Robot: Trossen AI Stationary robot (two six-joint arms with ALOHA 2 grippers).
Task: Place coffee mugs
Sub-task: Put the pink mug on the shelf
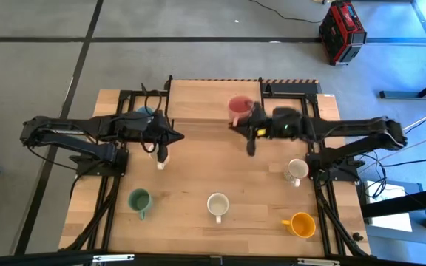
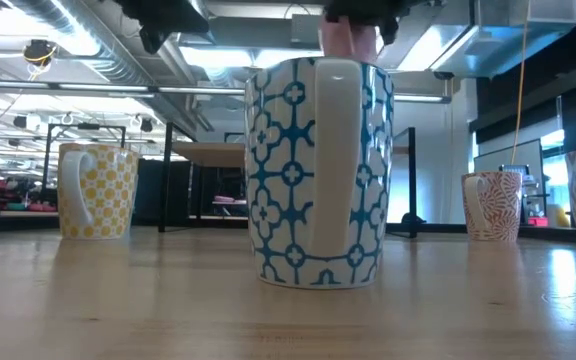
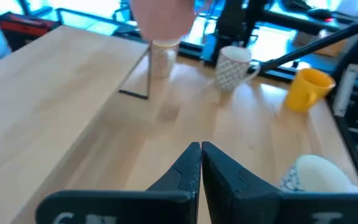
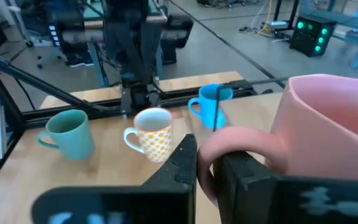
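Up high, the right tool (image 4: 207, 163) pinches the pink mug (image 1: 238, 108) by its handle, above the far part of the tabletop (image 1: 198, 174). The left tool (image 3: 201, 163) is squeezed closed with nothing in it, beside a cream mug (image 1: 162, 158).

three mugs (image 1: 218, 205) along table's (image 1: 198, 159) front edge

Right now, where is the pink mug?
The pink mug is near the table's far edge in the high view, right of centre, held by its handle in the right hand.
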